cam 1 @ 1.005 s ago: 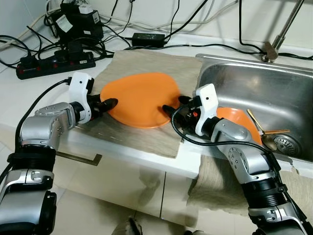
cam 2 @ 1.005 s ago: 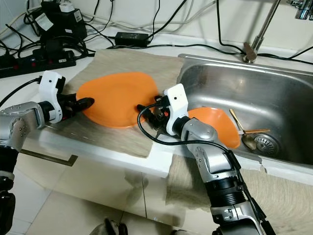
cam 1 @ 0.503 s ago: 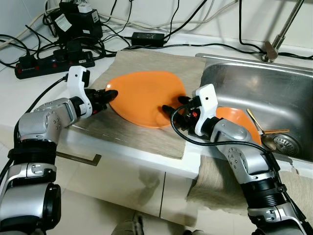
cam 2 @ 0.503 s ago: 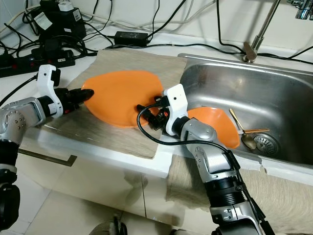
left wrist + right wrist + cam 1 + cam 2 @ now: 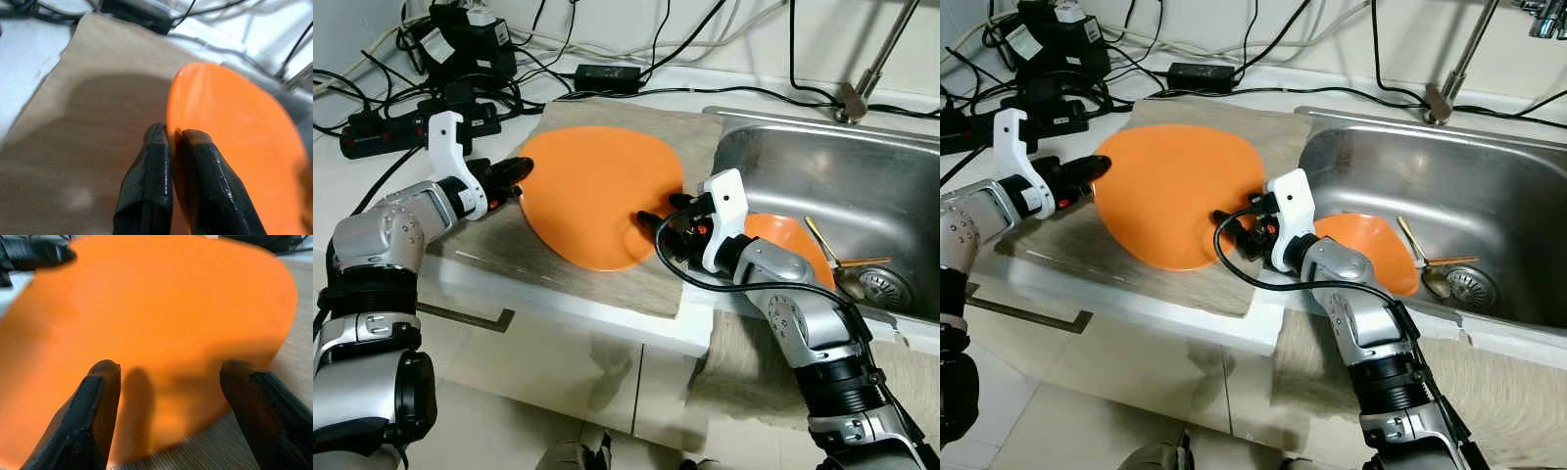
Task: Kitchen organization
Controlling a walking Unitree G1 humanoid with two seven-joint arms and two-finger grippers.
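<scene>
Setting, left eye view: I see a white desk point(image 5: 372, 191) with a beige cloth mat point(image 5: 607, 279) laid beside a steel sink point(image 5: 862, 176); a black power strip point(image 5: 401, 125) and a tangle of cables lie along the wall behind.
Sink contents, left eye view: one orange bowl point(image 5: 783, 240) leans at the near wall, and one spoon point(image 5: 837, 272) lies near the drain. A tap pipe point(image 5: 886, 54) rises at the back.
Plate, left eye view: one orange plate point(image 5: 597, 191) stands tilted on edge over the mat, its lower rim near the cloth.
Left gripper, left eye view: my left gripper point(image 5: 514, 171) sits at the plate's left rim.
Right gripper, right eye view: my right gripper point(image 5: 1234, 225) is just beside the plate's lower right edge.
Left wrist view: the jaws are clamped on the plate's thin rim, one finger point(image 5: 149, 181) on either face, mat beneath.
Right wrist view: the jaws stand wide apart, the fingers point(image 5: 93, 416) spread before the plate's orange face; I cannot tell whether they touch it.
Writing: I can read no labels.
</scene>
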